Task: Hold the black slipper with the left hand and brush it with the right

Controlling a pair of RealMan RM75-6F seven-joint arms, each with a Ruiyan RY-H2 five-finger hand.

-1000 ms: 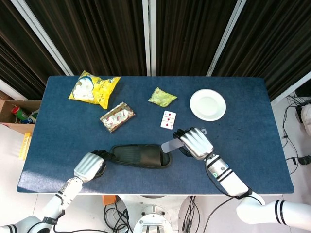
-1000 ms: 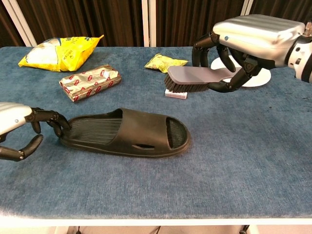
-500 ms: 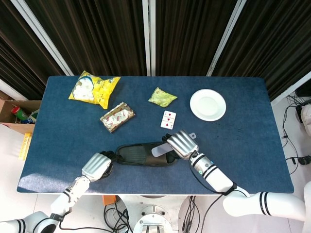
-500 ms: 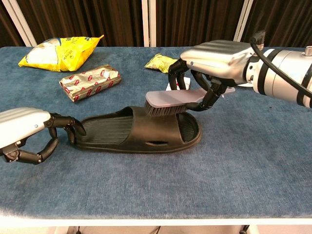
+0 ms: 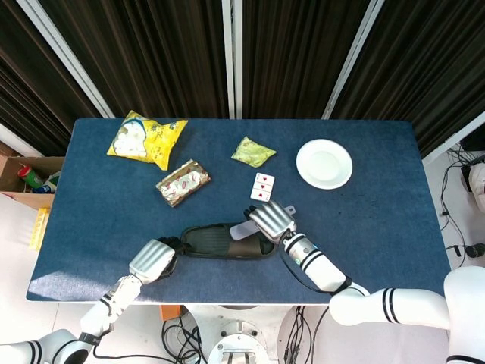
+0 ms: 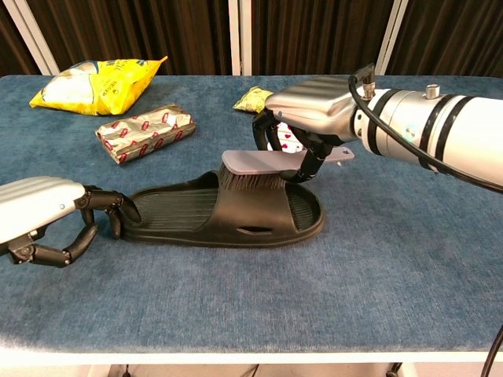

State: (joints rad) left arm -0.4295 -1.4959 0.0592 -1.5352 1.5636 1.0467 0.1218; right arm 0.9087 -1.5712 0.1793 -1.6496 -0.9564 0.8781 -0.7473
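Note:
The black slipper (image 6: 216, 214) (image 5: 216, 240) lies flat on the blue table, toe to the right. My left hand (image 6: 43, 221) (image 5: 154, 260) touches its heel end with the fingertips. In my right hand (image 6: 314, 114) (image 5: 272, 221) is a grey brush (image 6: 259, 169) (image 5: 244, 229) with dark bristles. The bristles press down on the strap of the slipper near its middle. The handle of the brush sticks out past the hand to the right.
A yellow snack bag (image 5: 145, 139), a silver and red packet (image 5: 183, 182), a green packet (image 5: 253, 152), a playing card (image 5: 262, 186) and a white plate (image 5: 324, 163) lie on the far half of the table. A cardboard box (image 5: 23, 180) stands off the left edge.
My right hand brought the brush down from above the table onto the slipper's strap and then slid it leftward. The left hand closed in on the heel, and the slipper shifted slightly right.

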